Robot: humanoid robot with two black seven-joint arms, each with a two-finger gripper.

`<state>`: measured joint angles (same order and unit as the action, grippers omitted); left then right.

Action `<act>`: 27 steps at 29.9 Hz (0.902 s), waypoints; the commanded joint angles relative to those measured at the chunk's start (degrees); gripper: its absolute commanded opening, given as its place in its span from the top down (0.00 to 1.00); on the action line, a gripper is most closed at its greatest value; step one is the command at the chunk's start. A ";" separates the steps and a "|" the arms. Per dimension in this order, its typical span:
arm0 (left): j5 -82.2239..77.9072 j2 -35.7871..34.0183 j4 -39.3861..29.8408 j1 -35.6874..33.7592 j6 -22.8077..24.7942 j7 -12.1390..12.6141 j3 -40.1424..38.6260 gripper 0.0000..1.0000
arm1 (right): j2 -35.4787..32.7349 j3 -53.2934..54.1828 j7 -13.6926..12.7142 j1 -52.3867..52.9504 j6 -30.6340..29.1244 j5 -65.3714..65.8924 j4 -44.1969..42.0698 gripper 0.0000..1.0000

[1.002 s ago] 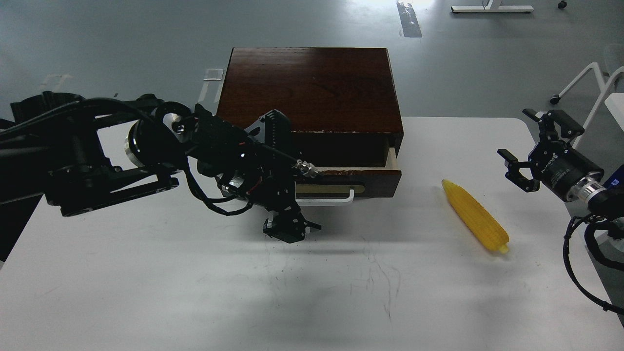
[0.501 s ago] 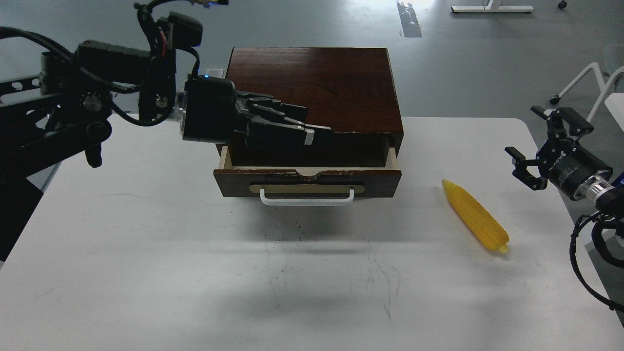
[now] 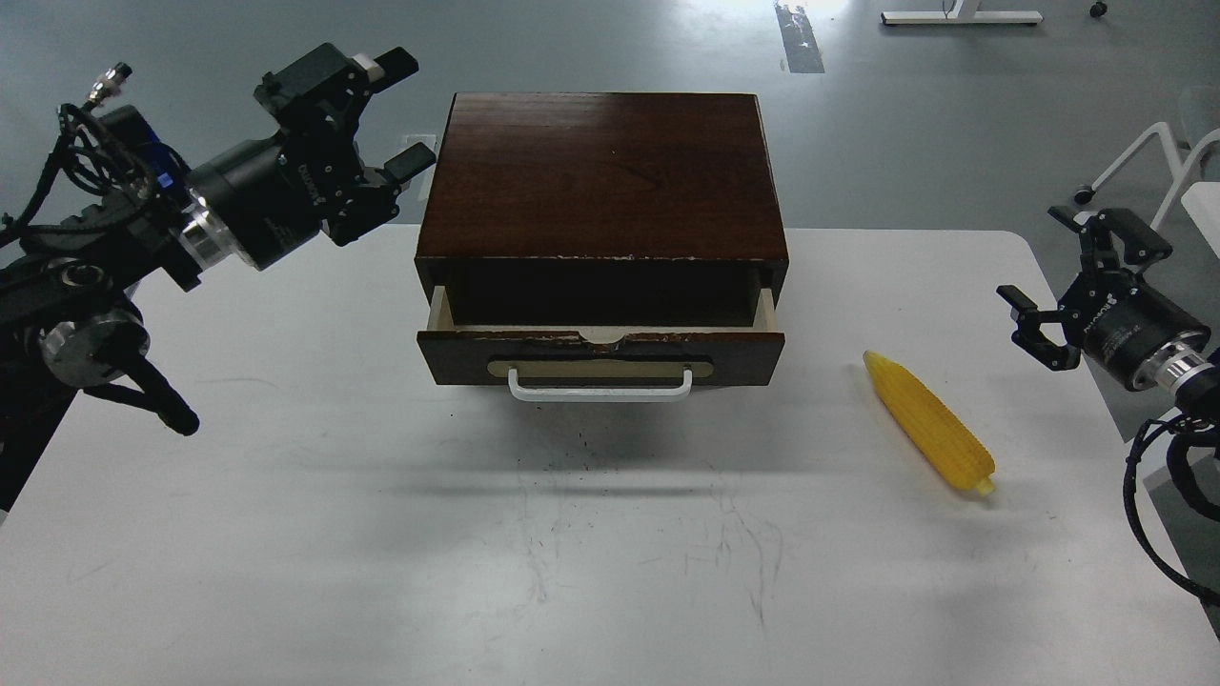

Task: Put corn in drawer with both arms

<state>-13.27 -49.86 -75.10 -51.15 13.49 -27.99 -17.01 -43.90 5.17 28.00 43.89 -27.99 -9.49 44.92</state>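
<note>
The yellow corn [image 3: 929, 422] lies on the white table to the right of the cabinet, stub end toward me. The drawer [image 3: 600, 351] is pulled partly out of the dark wooden cabinet [image 3: 602, 176], its white handle [image 3: 600, 388] facing me; what I see of its inside is dark. My left gripper [image 3: 394, 112] is open and empty, raised at the cabinet's back left corner. My right gripper [image 3: 1067, 272] is open and empty, held above the table's right edge, to the right of the corn.
The white table [image 3: 381, 534] carries scuff marks in front of the drawer. Grey floor lies beyond it, with a white chair frame [image 3: 1148, 157] at the far right.
My left arm has swung away from the drawer front, up and left to the cabinet's back left corner. The drawer stays pulled out. My right gripper has drifted slightly right.
</note>
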 commanded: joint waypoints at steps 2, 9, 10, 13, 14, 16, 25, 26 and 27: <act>6.75 0.64 5.38 7.09 3.19 -0.01 -7.84 0.01 | -1.45 -0.33 0.00 0.14 -0.01 0.08 0.26 0.00; 6.41 1.52 7.07 12.47 7.34 -0.01 -11.20 0.01 | -7.51 -0.34 0.00 5.75 -0.01 20.50 0.52 0.00; 6.41 1.61 7.07 12.47 7.34 -0.01 -11.20 0.01 | -7.95 -0.34 0.00 6.29 -0.01 23.35 0.61 0.00; 6.32 2.05 6.89 12.47 7.34 -0.01 -11.20 0.01 | -8.48 -0.16 0.00 8.05 -0.01 32.78 1.23 0.00; 6.32 2.22 6.72 12.47 7.34 -0.01 -11.20 0.01 | -8.48 -0.16 0.00 8.57 -0.01 37.04 1.40 0.00; 6.24 2.49 6.63 12.47 7.34 -0.01 -11.20 0.01 | -8.48 -0.16 0.00 8.75 -0.01 44.27 2.80 0.00; 5.36 2.49 6.36 12.47 7.42 -0.01 -11.20 0.01 | -7.96 -2.53 0.00 7.09 12.51 77.66 14.05 0.00; 5.36 2.49 6.28 12.47 7.42 -0.01 -11.20 0.01 | -7.78 -2.79 0.00 7.08 13.13 79.00 14.06 0.00; 5.36 2.49 6.28 12.47 7.42 -0.01 -11.20 0.01 | -7.69 -3.32 0.00 7.08 13.66 80.06 13.97 0.00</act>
<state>-7.90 -47.37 -68.74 -38.67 20.91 -28.01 -28.22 -51.96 3.00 28.00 51.20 -16.78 65.34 58.33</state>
